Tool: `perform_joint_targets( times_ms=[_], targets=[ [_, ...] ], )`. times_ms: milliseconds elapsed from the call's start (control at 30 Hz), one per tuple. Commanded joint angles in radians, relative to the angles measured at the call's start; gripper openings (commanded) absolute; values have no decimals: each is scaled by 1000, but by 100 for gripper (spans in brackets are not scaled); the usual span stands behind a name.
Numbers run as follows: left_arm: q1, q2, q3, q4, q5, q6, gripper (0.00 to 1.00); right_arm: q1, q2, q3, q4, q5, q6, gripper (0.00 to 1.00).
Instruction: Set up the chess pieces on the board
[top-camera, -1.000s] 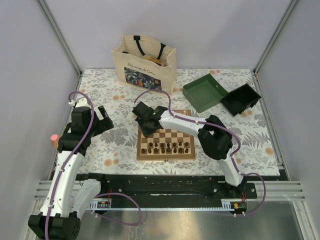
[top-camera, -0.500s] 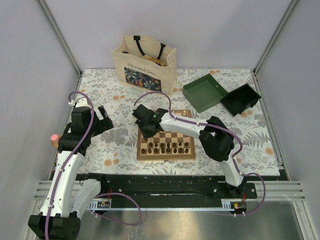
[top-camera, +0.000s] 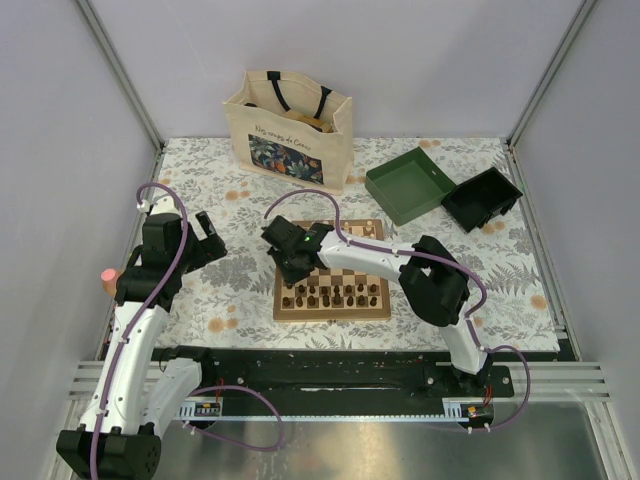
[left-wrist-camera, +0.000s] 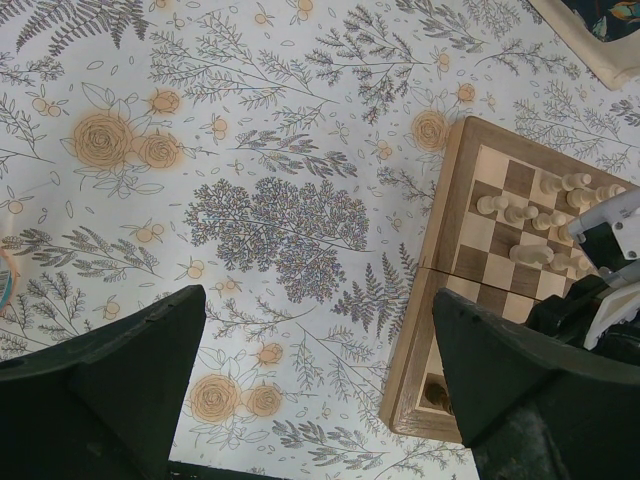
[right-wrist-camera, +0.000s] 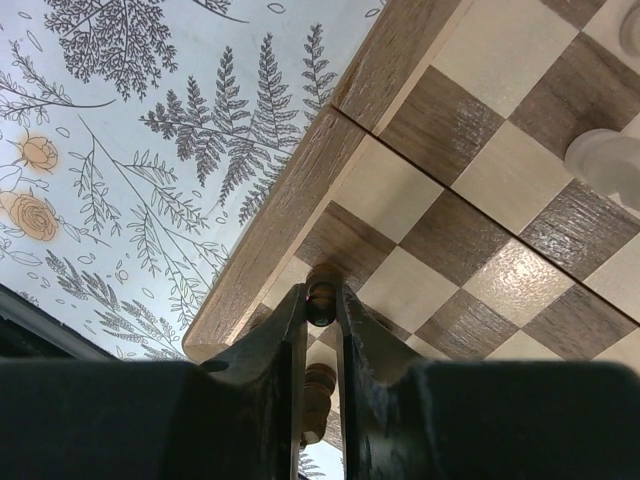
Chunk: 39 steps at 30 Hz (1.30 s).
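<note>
The board (top-camera: 331, 314) lies mid-table, with dark brown chess pieces (top-camera: 336, 296) along its near rows and pale ones (top-camera: 347, 231) at the far side. My right gripper (top-camera: 290, 264) hangs over the board's left edge. In the right wrist view it (right-wrist-camera: 321, 302) is shut on a small dark brown piece (right-wrist-camera: 321, 282) just above a dark square near the border (right-wrist-camera: 290, 200). Another dark piece (right-wrist-camera: 320, 388) stands below the fingers. My left gripper (top-camera: 204, 240) is wide open left of the board, over the floral cloth (left-wrist-camera: 270, 220). Pale pieces (left-wrist-camera: 530, 215) show there too.
A canvas tote bag (top-camera: 290, 125) stands at the back. A green box (top-camera: 408, 185) and a black box (top-camera: 482, 197) sit at the back right. A pink object (top-camera: 108, 277) sticks out beside the left arm. The right arm spans the board.
My right gripper has shifted slightly left and nearer along the board's left edge, still holding the dark piece. The left arm has not moved.
</note>
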Motion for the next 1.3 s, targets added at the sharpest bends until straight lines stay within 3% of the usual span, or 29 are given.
perform_joint_targets(
  times_ms=[0,1000,1267],
  targets=[
    [5,-9,-7,45,15,10,99,19,-60,-12,8,-17,14,18],
    [7,-8,-7,46,21,10,99,36,-71,-25,9,-23,22,18],
    [7,-9,-7,46,20,10,99,36,-69,-19,9,-20,22,25]
  ],
)
